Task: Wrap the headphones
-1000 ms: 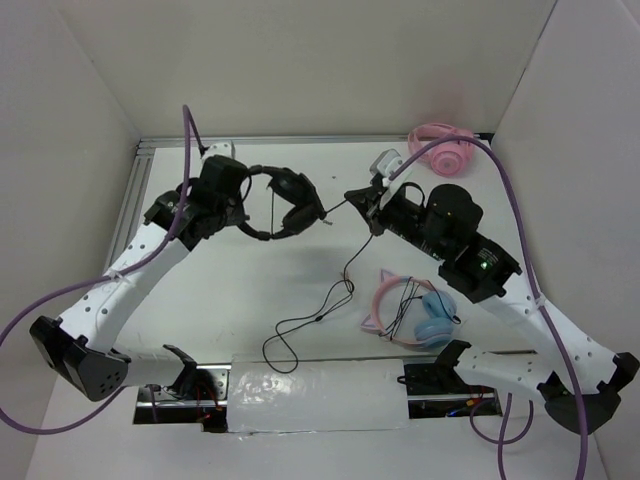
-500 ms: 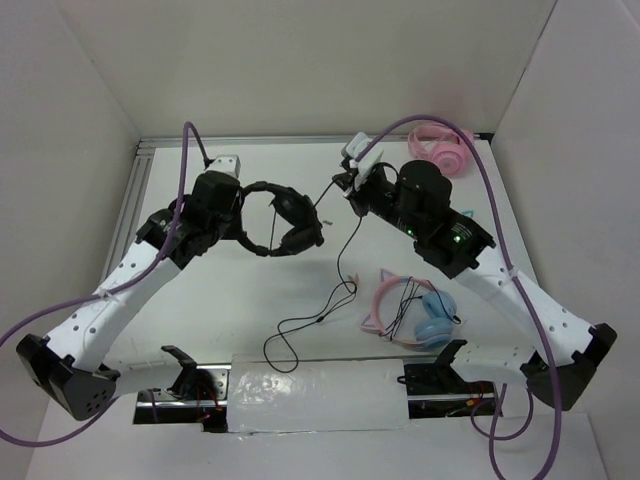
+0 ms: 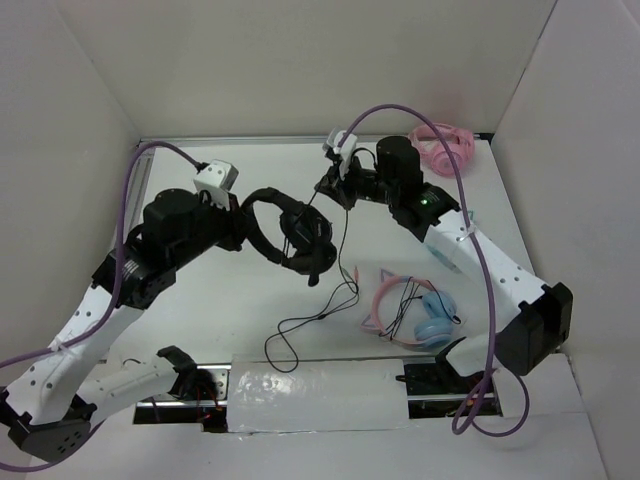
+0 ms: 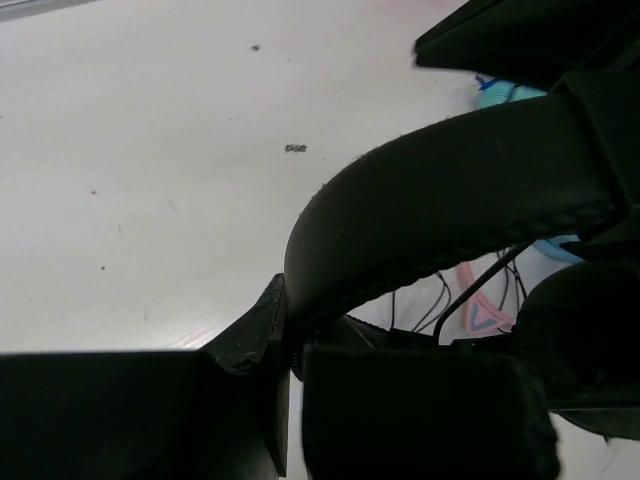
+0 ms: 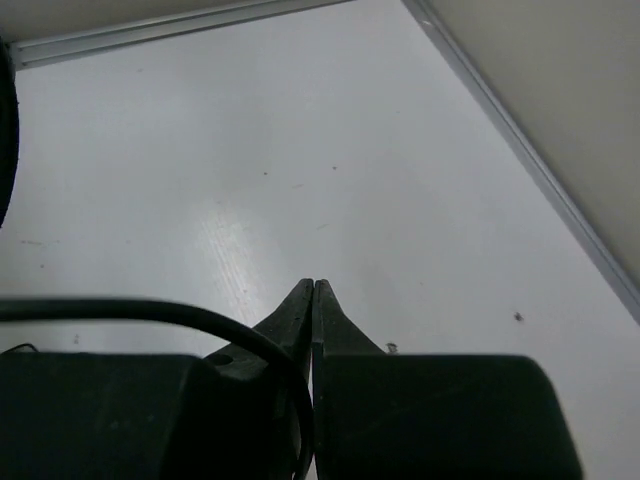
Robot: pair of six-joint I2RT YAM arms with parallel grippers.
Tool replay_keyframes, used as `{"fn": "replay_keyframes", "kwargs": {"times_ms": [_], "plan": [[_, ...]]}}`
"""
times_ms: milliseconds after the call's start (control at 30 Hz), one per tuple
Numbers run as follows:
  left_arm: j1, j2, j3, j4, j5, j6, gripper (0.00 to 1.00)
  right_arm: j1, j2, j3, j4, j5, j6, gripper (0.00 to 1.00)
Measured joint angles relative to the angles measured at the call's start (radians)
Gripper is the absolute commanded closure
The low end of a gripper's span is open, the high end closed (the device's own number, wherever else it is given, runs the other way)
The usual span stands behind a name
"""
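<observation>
Above mid-table, the left gripper (image 3: 243,217) clamps the headphones (image 3: 296,236) by the headband, now swung nearer and rightward. The right gripper (image 3: 330,187), jaws pinched together on the cable (image 3: 345,262), has carried it left and farther, likely starting a wrap; slack trails near.

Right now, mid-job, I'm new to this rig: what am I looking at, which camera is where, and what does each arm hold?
These are two white robot arms on a table. The wide picture looks down from above and behind them; the other two come from wrist cameras. The left gripper is shut on the headband of the black headphones. The right gripper has its tips together, seemingly pinching their cable, whose loose end lies on the table. Aside lie cat-ear headphones and pink headphones.
</observation>
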Motion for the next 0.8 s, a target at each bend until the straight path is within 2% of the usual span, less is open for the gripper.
{"fn": "replay_keyframes", "kwargs": {"times_ms": [233,567,800], "plan": [[-0.004,-0.015,0.053,0.020,0.084,0.014,1.00,-0.002,0.011,-0.116,0.084,-0.150,0.055,0.81],[-0.005,0.008,0.180,0.054,0.164,0.018,1.00,-0.002,0.049,-0.167,0.236,-0.305,0.104,0.69],[-0.005,0.047,0.307,0.069,0.180,-0.031,1.00,0.007,0.148,-0.182,0.323,-0.388,0.131,0.65]]}}
